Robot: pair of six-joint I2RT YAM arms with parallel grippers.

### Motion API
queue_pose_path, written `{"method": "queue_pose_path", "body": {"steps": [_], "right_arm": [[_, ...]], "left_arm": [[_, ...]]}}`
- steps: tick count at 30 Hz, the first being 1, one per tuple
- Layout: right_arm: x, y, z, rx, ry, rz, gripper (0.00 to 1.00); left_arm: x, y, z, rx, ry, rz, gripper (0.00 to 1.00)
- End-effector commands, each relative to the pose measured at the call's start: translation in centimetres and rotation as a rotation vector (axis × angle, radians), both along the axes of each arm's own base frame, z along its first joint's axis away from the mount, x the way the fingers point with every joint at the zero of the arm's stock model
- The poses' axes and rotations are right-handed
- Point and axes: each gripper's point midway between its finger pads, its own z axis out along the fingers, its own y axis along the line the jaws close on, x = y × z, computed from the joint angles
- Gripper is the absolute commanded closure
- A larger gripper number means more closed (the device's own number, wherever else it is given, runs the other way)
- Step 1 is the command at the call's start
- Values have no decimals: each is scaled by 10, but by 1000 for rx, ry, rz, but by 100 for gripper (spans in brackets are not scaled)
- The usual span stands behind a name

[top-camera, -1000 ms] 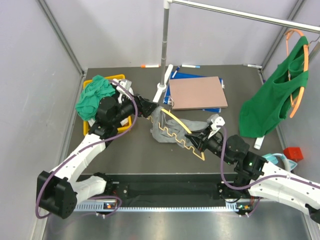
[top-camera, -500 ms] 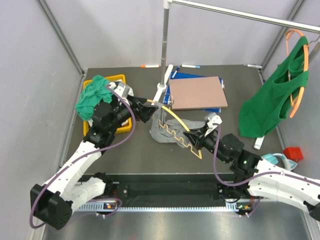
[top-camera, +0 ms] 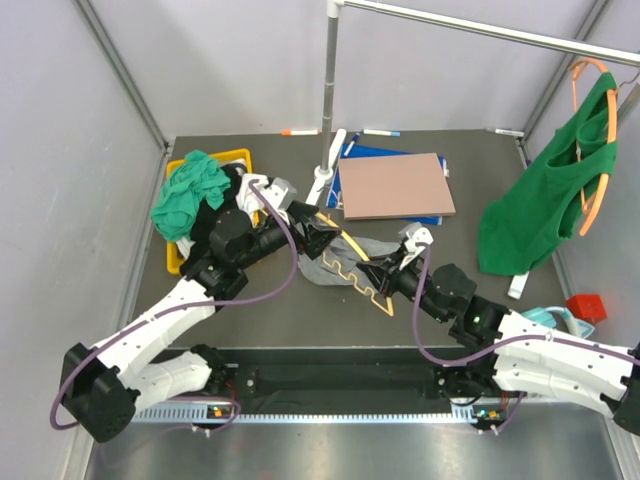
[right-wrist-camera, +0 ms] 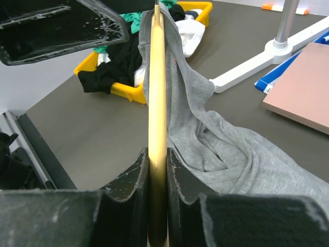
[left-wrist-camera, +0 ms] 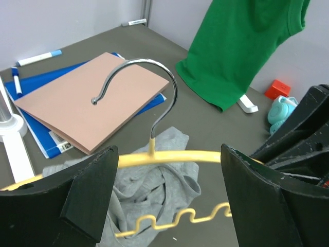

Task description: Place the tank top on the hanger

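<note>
Middle of the table (top-camera: 250,300), a bit toward the near edge, is where the grey tank top (left-wrist-camera: 154,190) sits. It's mostly a bunched-up heap on the surface, right by the white foot of the rack post (top-camera: 318,185). In the right wrist view one part of it climbs up and drapes over the far end of the hanger (left-wrist-camera: 169,156).

The pale yellow hanger is up off the table and tilted, with its metal hook (left-wrist-camera: 154,82) pointing toward the far edge and the wavy bar hanging just over the grey fabric. The right gripper (right-wrist-camera: 157,154) has it pinched tight by the near end, fingers squeezed on both sides of the frame.

The left gripper (left-wrist-camera: 167,170) is spread wide, one finger on each side of the hanger's top bar near the hook. Can't tell if either finger is actually touching it.

Other stuff around:
- a brown board (top-camera: 395,185) lying on a blue folder (top-camera: 370,152), just beyond the heap toward the far edge
- a yellow bin (right-wrist-camera: 123,91) at the left edge with black and white clothes in it, and a teal-green cloth (top-camera: 190,190) piled on top
- a bright green top (top-camera: 530,215) on an orange hanger (top-camera: 600,180), hanging above the right edge
</note>
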Motion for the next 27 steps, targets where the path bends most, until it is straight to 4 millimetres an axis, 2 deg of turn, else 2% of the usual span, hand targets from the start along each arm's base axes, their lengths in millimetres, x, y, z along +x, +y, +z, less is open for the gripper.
{"method": "queue_pose_path", "body": {"steps": [1, 4, 8, 9, 14, 15, 17, 18, 22, 27], "right_arm": [[-6, 11, 41, 136, -65, 48, 100], [-7, 13, 38, 137, -60, 59, 100], [-8, 16, 39, 151, -57, 67, 100], [-7, 16, 40, 151, -59, 67, 100], [-7, 21, 37, 153, -53, 80, 100], [-7, 22, 38, 156, -52, 80, 100], [-6, 25, 36, 151, -49, 84, 100], [-5, 26, 37, 152, -49, 86, 100], [-1, 34, 27, 127, -28, 87, 100], [3, 38, 18, 108, -6, 77, 100]], "left_arm": [[9, -1, 25, -43, -105, 36, 16], [11, -4, 23, -38, -110, 32, 19], [15, -7, 12, -16, -93, 35, 29], [16, -7, 10, -13, -89, 40, 35], [17, -5, 3, -6, -86, 54, 55], [17, -6, 1, -3, -83, 54, 64], [18, -3, -5, 8, -79, 67, 74], [18, -3, -6, 10, -78, 70, 83], [19, 1, -20, 44, -67, 91, 100], [23, 14, -32, 70, -66, 161, 100]]}}
